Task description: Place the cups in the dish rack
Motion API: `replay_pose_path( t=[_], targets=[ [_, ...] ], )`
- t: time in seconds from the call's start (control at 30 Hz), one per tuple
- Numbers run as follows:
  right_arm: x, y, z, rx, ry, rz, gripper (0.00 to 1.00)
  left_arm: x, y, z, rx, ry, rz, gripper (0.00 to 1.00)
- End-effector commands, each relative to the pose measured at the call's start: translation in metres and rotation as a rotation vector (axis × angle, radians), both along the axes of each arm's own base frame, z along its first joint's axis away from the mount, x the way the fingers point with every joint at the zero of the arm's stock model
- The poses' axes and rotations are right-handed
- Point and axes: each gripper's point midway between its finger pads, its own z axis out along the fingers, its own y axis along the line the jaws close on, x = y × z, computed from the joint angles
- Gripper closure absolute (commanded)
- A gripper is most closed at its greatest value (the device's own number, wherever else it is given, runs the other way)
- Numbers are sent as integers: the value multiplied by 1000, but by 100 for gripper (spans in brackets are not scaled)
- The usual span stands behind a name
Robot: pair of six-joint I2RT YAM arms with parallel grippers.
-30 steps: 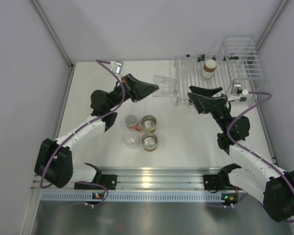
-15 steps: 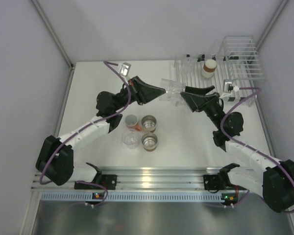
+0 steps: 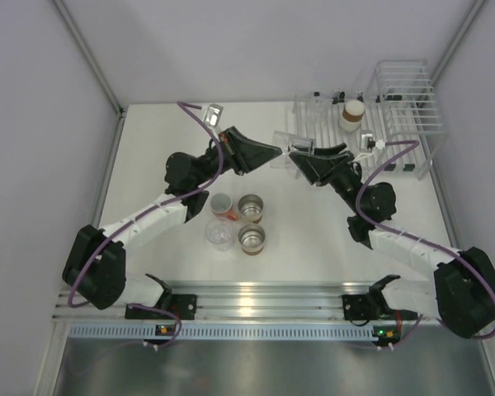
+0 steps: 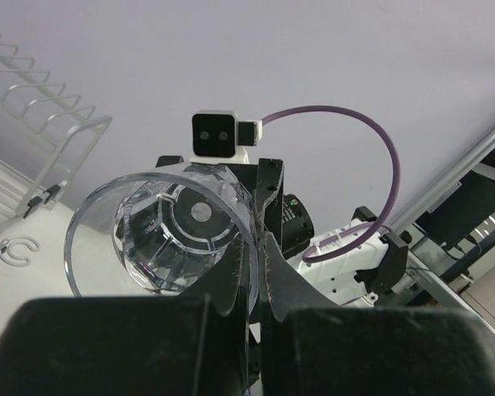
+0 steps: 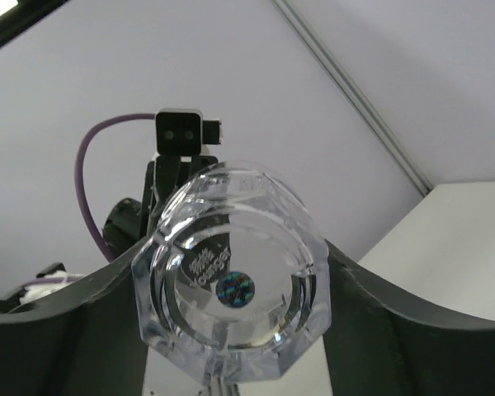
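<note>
White table (image 3: 313, 247) between pale walls bears four cups near its middle. A salmon cup (image 3: 222, 205) and a brown cup (image 3: 250, 206) sit side by side. Just nearer the arms are a clear cup (image 3: 219, 233) and a second brown cup (image 3: 252, 239). Both brown ones show shiny metal insides.

At the far right stands the rack (image 3: 313, 124). A third brown cup (image 3: 351, 114) sits cream base up on its flat bars, beside the tall basket (image 3: 404, 99).

A second clear cup (image 3: 285, 146) lies on its side in the air just left of the rack, between the two grippers. The left gripper (image 3: 278, 151) is pinched on its rim wall, one finger inside and one outside. The right gripper (image 3: 301, 155) is closed on its faceted base, a finger against each side.
</note>
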Motion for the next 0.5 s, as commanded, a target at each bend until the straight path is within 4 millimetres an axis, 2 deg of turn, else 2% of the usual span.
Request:
replay_pose_path(
  t=[0.0, 0.07, 0.1, 0.2, 0.3, 0.33, 0.37, 0.43, 0.47],
  targets=[
    [-14, 4, 39, 58, -125, 19, 50, -10, 6, 36, -80, -132, 16, 100],
    [-14, 7, 39, 50, -125, 23, 68, -7, 5, 31, -60, -123, 24, 100],
    [-13, 8, 37, 45, -121, 22, 88, -6, 5, 30, -51, -119, 28, 100],
    [-12, 7, 36, 32, -115, 4, 100, -6, 6, 27, -27, -123, 47, 100],
    [-8, 5, 34, 18, -110, -32, 100, -6, 6, 22, 5, -121, 64, 78],
    [-7, 3, 34, 9, -109, -48, 100, -5, 7, 20, 15, -119, 71, 69],
    [-7, 2, 36, 6, -112, -59, 100, -5, 7, 18, 27, -130, 83, 55],
    [-2, 0, 32, -21, -100, -92, 100, -6, 9, 13, 57, -119, 93, 49],
    [-2, -2, 37, -23, -107, -106, 100, -6, 9, 11, 70, -133, 104, 45]
  ],
)
